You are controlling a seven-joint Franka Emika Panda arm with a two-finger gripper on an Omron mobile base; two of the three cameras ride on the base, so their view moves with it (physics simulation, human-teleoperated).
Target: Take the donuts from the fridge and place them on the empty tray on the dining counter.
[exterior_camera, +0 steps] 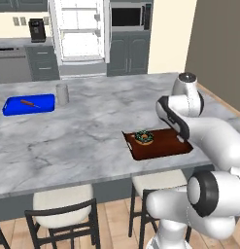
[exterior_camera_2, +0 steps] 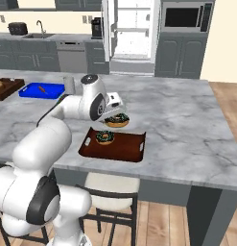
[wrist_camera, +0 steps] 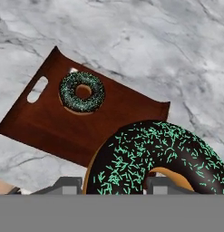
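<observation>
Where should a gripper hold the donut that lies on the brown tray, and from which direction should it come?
The donut lies flat, icing up, near the handle-slot end of the tray. Probably best to come straight down from above, one finger in the hole and one outside, pinching the ring's wall. The low rim makes a sideways approach awkward. The gripper is already shut on the second donut, so that one must be released first.

One donut (exterior_camera: 144, 137) lies on the tray (exterior_camera: 160, 150) right of centre; a blue tray (exterior_camera: 28, 105) sits at left.
</observation>
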